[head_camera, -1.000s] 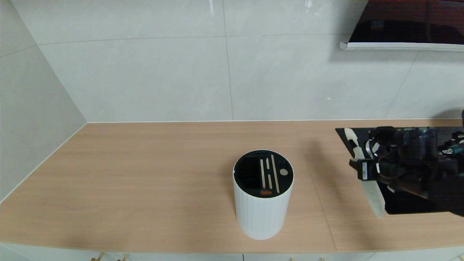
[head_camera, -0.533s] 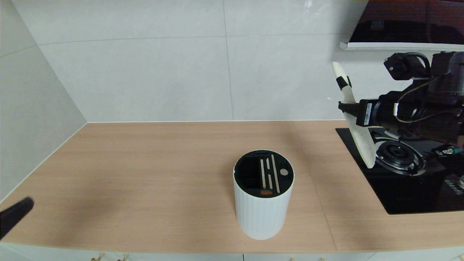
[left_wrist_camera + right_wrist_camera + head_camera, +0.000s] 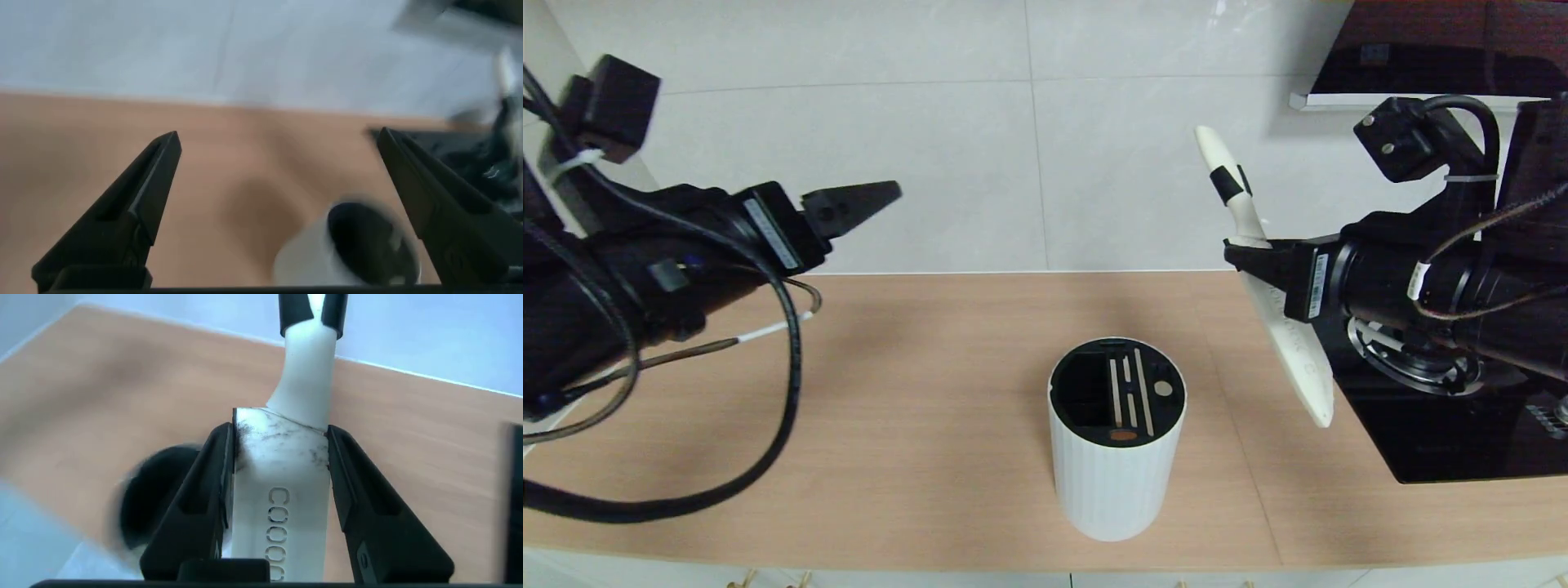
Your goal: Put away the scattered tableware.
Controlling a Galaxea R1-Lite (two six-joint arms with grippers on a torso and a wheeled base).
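A white ribbed cylindrical holder (image 3: 1116, 441) with a black slotted top stands upright near the counter's front edge; it also appears as the holder (image 3: 347, 249) and the holder (image 3: 151, 510). My right gripper (image 3: 1258, 265) is shut on a white ceramic knife (image 3: 1286, 327), held in the air to the right of the holder, blade tip slanting down, handle up. In the right wrist view the knife (image 3: 282, 502) sits clamped between both fingers. My left gripper (image 3: 870, 196) hangs open and holds nothing, high up on the left; its fingers (image 3: 122, 216) stand wide apart.
A black glass hob (image 3: 1445, 425) with a burner takes up the counter's right end, under a range hood (image 3: 1437, 57). The wooden counter (image 3: 915, 392) meets tiled walls behind and on the left. Bare counter surrounds the holder.
The right arm lifted the knife from low over the hob and carried it left toward the holder. The left arm rose into view from the lower left.
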